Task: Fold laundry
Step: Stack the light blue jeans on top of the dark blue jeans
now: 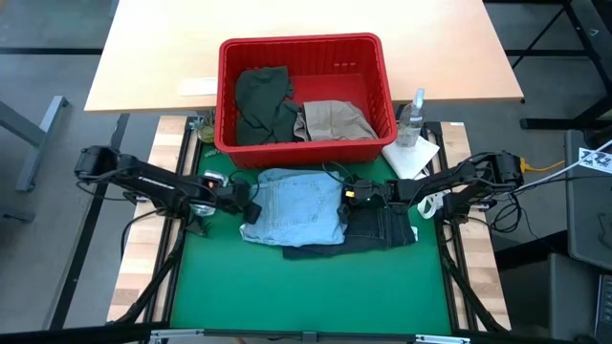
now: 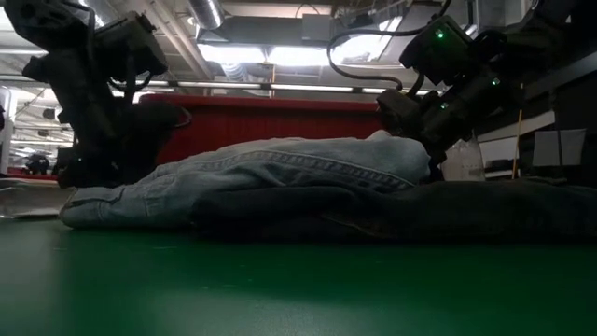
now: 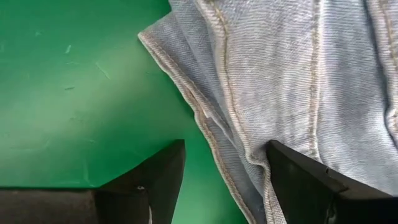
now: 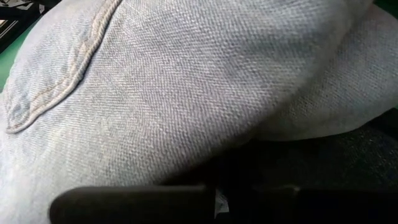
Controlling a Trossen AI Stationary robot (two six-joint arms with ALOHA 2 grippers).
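The red plastic basket holds a dark olive green piece and a beige khaki piece. On the green mat, light blue denim overlaps dark navy jeans, partly hiding them. The left gripper straddles the denim's edge, jaws wide; the right gripper is pinched closed at the denim's other side, what it holds hidden.

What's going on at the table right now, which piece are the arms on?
Both arms are at the light blue denim, which lies on the dark navy jeans on the green mat. The left gripper is open over the denim's left hem. The right gripper is shut at its right edge. The olive piece and khaki piece wait in the red basket.
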